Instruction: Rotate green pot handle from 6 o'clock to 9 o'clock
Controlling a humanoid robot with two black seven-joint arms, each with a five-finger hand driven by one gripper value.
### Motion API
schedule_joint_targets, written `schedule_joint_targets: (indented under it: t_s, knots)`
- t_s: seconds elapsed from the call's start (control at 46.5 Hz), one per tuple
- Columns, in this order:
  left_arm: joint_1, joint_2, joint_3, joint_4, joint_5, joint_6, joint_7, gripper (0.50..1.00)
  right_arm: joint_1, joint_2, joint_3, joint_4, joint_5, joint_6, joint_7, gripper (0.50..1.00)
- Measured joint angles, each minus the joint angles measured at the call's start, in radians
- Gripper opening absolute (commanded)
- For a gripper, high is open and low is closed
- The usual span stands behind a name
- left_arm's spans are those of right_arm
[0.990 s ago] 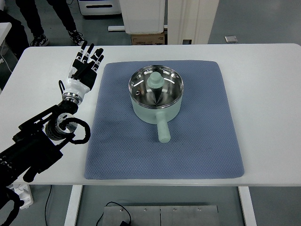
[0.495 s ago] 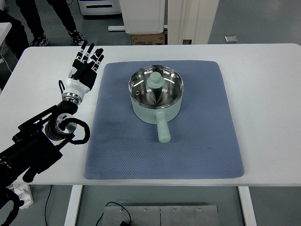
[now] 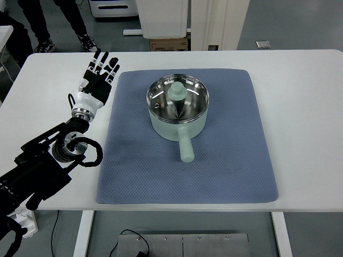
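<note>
A pale green metal pot (image 3: 178, 110) with a glass lid (image 3: 177, 98) and a green knob (image 3: 177, 91) sits on a blue-grey quilted mat (image 3: 230, 150), near the mat's far middle. Its stubby green handle (image 3: 185, 146) points toward the near edge of the white surface (image 3: 305, 107), at about six o'clock. The black-and-white left hand (image 3: 96, 80) hovers over the surface just off the mat's far left corner, fingers (image 3: 99, 62) spread apart and holding nothing, well clear of the pot.

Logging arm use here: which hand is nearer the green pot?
Left. The left hand hovers open over the table left of the green pot, beside the blue mat. The right hand is out of view.
</note>
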Motion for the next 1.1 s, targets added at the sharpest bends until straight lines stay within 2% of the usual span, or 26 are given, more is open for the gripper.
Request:
schedule_joint_targets:
  t_s: [0.301, 0.517, 0.947, 1.098]
  knots:
    - [0.0, 0.013, -0.028, -0.009, 0.001, -0.012, 0.0, 1.0, 0.0, 0.0, 0.0, 0.0, 0.0, 0.0, 0.0, 1.0]
    - [0.0, 0.029, -0.028, -0.01, 0.007, -0.053, 0.0, 1.0, 0.0, 0.0, 0.0, 0.0, 0.0, 0.0, 0.0, 1.0]
    - [-0.005, 0.064, -0.026, -0.009, 0.115, -0.059, 0.001, 1.0, 0.0, 0.0, 0.0, 0.0, 0.0, 0.0, -0.001, 1.0]
    - [-0.008, 0.123, -0.026, -0.07, 0.123, -0.163, 0.0, 1.0, 0.0, 0.0, 0.0, 0.0, 0.0, 0.0, -0.001, 1.0]
